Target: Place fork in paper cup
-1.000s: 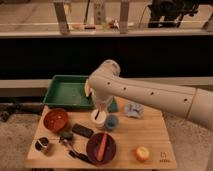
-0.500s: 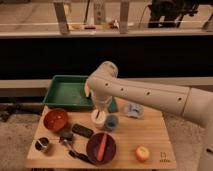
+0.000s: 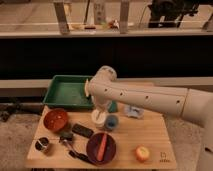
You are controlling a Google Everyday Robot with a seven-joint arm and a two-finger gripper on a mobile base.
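Note:
The white paper cup [image 3: 98, 119] stands upright on the wooden table [image 3: 150, 132], just left of a smaller blue-grey cup [image 3: 111, 122]. My arm reaches in from the right and bends down at the wrist. My gripper [image 3: 99, 110] hangs directly over the paper cup's mouth, at or just inside its rim, and the wrist covers most of it. The fork does not show; it is hidden or too thin to make out.
A green tray [image 3: 67, 93] lies behind the cups. A red bowl [image 3: 55, 119], a small metal tin [image 3: 42, 144], a dark-handled tool [image 3: 75, 150] and a dark bowl with an orange stick [image 3: 101, 147] are at the front left. A round fruit [image 3: 142, 153] sits at the front right.
My arm has shifted slightly left and down, bringing the gripper lower over the paper cup. The objects on the table have not moved.

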